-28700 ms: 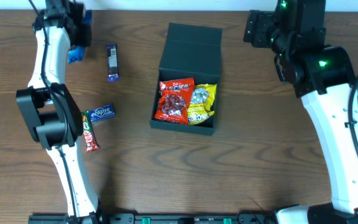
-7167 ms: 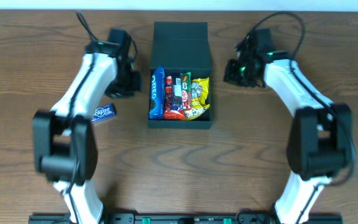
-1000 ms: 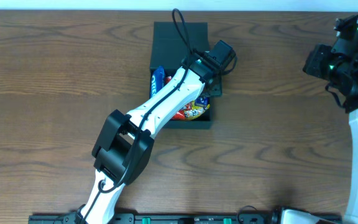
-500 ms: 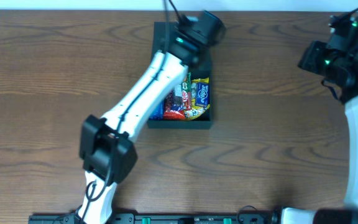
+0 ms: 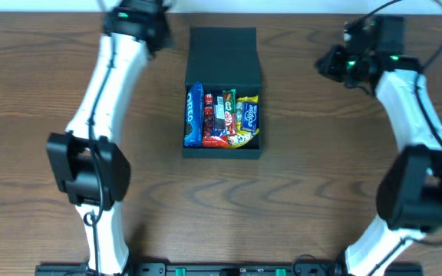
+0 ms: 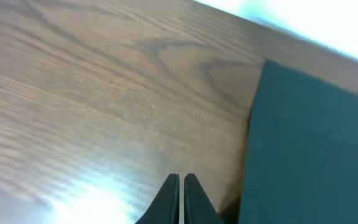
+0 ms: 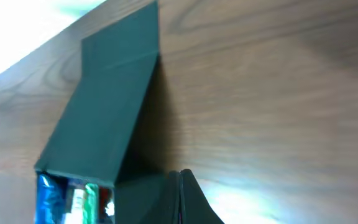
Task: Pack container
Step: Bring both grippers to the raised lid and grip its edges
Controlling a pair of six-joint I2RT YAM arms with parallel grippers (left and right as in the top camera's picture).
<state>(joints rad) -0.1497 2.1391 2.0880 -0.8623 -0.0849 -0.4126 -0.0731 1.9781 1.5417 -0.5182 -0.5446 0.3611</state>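
The container (image 5: 222, 152) is a dark teal box at the table's middle, and its flap lid (image 5: 222, 54) lies open toward the far edge. Several snack packets (image 5: 222, 115) stand packed side by side in it, with a blue Oreo pack (image 5: 195, 115) at the left. My left gripper (image 5: 150, 31) is at the far left of the lid, apart from it. In the left wrist view the left gripper (image 6: 180, 180) is shut with nothing in it, and the lid (image 6: 309, 143) is to the right. My right gripper (image 5: 324, 63) hovers to the right of the lid. In the right wrist view the right gripper (image 7: 180, 177) is shut and empty.
Brown wooden tabletop (image 5: 44, 100) surrounds the container on all sides. The table's far edge (image 5: 298, 11) runs close behind the lid and both grippers. Both arms' bases stand at the near edge, left and right.
My left gripper has drawn back from over the container to the far left and has shut empty. The right arm has swung in from the right edge toward the lid.
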